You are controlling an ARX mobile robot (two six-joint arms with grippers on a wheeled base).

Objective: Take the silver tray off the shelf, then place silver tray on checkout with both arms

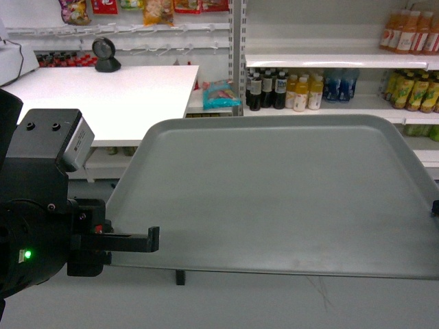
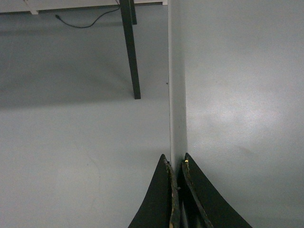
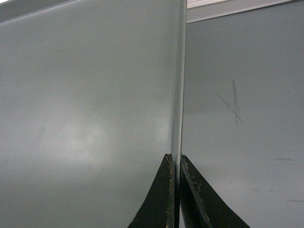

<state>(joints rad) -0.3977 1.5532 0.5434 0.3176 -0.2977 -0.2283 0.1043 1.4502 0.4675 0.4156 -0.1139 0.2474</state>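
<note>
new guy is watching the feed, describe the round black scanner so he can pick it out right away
Start at the white checkout counter, upper left in the head view, beyond the silver tray. At its far edge, in front of the wall of hanging snack packets, stands the scanner. It is the only dark thing there: a round black head on a short black base.

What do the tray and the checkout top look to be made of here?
The silver tray looks like matte grey-green moulded plastic, possibly coated metal: even dull sheen, rounded rim. The checkout looks like smooth white laminate: flat, uniform, thin edge. Neither is certain.
</note>
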